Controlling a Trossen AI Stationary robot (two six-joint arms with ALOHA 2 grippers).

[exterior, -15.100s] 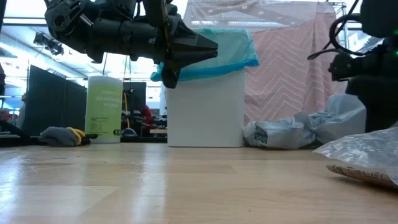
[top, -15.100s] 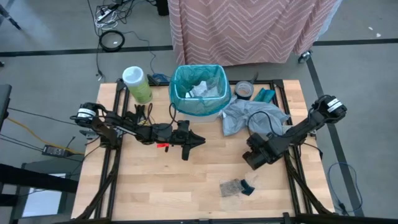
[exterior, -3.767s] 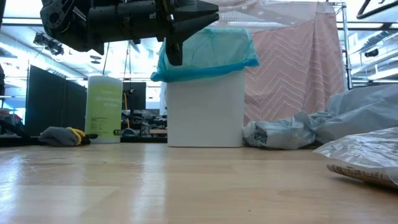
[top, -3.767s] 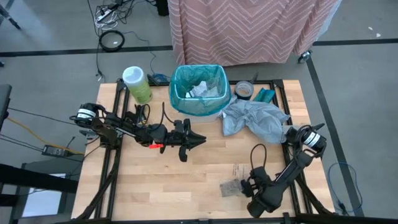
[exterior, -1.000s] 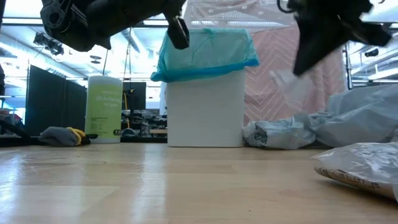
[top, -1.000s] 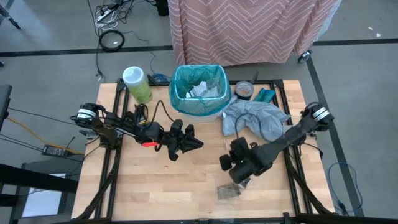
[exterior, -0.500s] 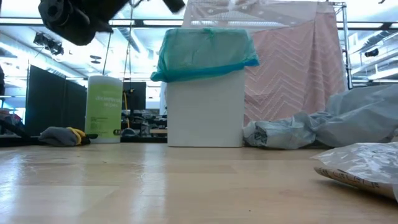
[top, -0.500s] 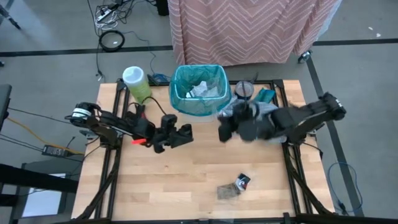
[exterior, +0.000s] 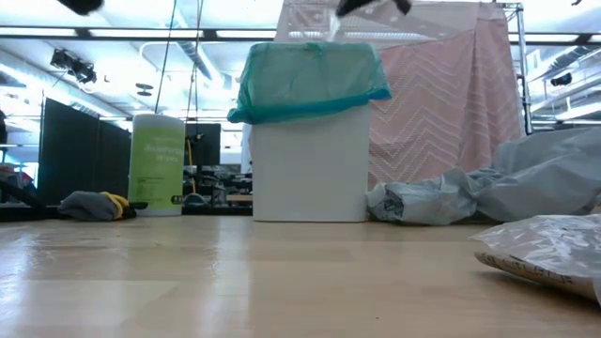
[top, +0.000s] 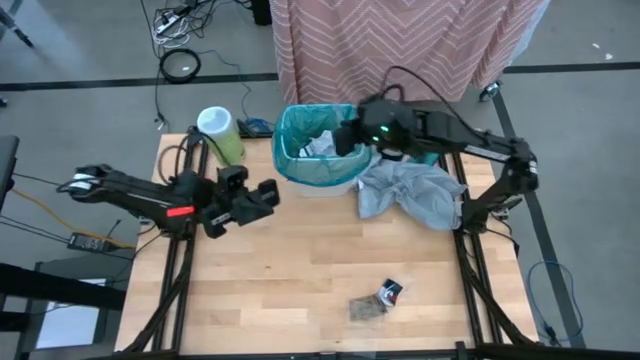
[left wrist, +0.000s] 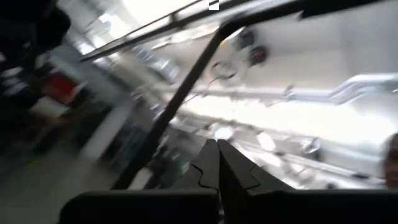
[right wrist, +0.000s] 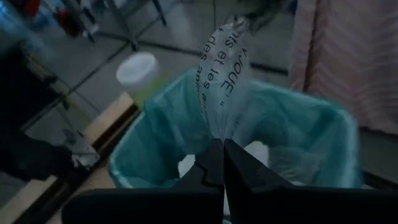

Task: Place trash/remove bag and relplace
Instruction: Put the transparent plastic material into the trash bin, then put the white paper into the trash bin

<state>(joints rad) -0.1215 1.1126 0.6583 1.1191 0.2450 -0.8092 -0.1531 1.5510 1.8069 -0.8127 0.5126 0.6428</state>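
The white bin [top: 318, 145] with the teal-green bag [right wrist: 155, 143] over its rim stands at the table's far middle, with white trash [top: 320, 143] inside. My right gripper [top: 345, 138] reaches from the right over the bin's opening, shut on a clear printed wrapper [right wrist: 227, 74]. In the low view the gripper shows only at the top edge, the wrapper [exterior: 331, 26] below it. My left gripper [top: 262, 195] is shut, raised left of the bin, pointing up and holding nothing. More trash [top: 378, 300] lies near the table's front. My right gripper pinches one end of the clear wrapper [right wrist: 219, 134] between its two fingertips. The fingers slant down from the table's right, above the bin. The wrapper is lifted clear and reaches out past the fingertips over the bag's opening.
A crumpled pale grey bag [top: 410, 192] lies right of the bin. A green canister [top: 220, 135] stands at the far left. A clear packet [exterior: 549, 249] with dark scraps lies at the front right. A pink striped cloth [top: 400, 45] hangs beyond the table.
My right gripper has swung up from above the table's right half toward the far edge, carrying the clear wrapper over the bin. My left gripper has risen, drawn back toward the table's left edge and tipped upward.
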